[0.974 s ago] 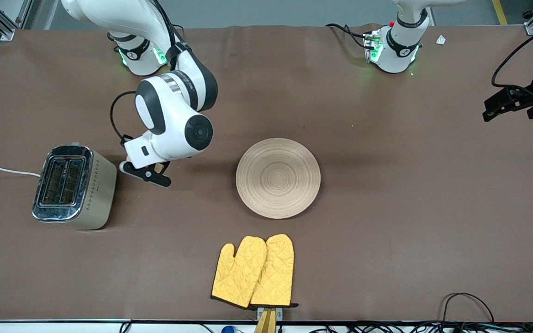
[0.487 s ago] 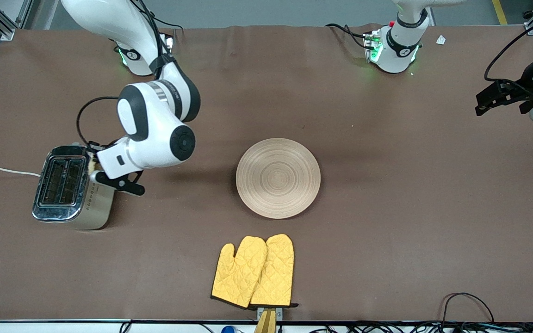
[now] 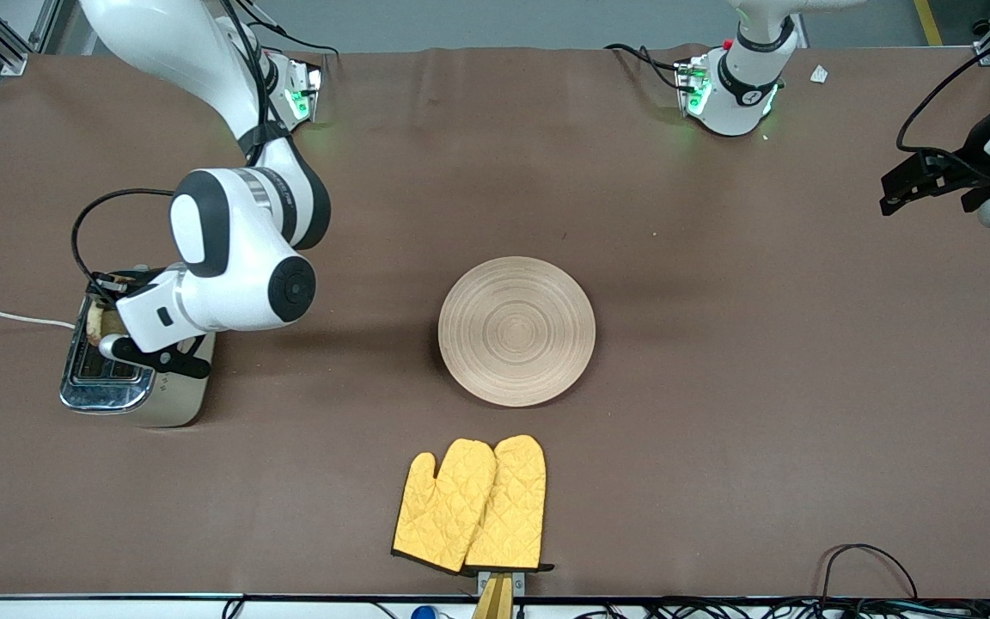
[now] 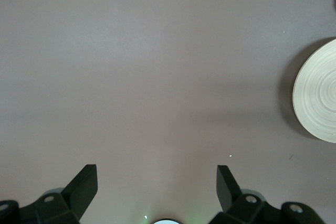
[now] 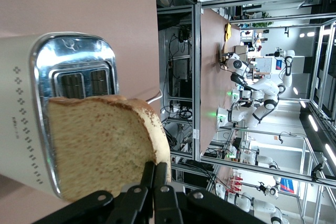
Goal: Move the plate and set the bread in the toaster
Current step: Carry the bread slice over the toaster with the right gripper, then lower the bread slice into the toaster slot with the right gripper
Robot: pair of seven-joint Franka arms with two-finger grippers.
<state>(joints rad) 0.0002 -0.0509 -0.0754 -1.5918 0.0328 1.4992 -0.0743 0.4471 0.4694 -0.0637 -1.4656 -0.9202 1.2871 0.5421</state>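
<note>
Right hand (image 5: pixel 154 174) pinching bread (image 5: pixel 100 142) over toaster (image 3: pixel 130 378) — left hand (image 4: pixel 157 182) spread, waiting — no legible writing.

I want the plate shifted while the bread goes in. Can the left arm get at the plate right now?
Probably yes. The left hand hangs open over the table's end, holding nothing, and only bare table lies between it and the plate. The right hand is busy over the toaster.

Both arms were glossy white with dark grey joint caps and black cables looped alongside; green lights glowed at their bases, and their finger assemblies were matte black.
</note>
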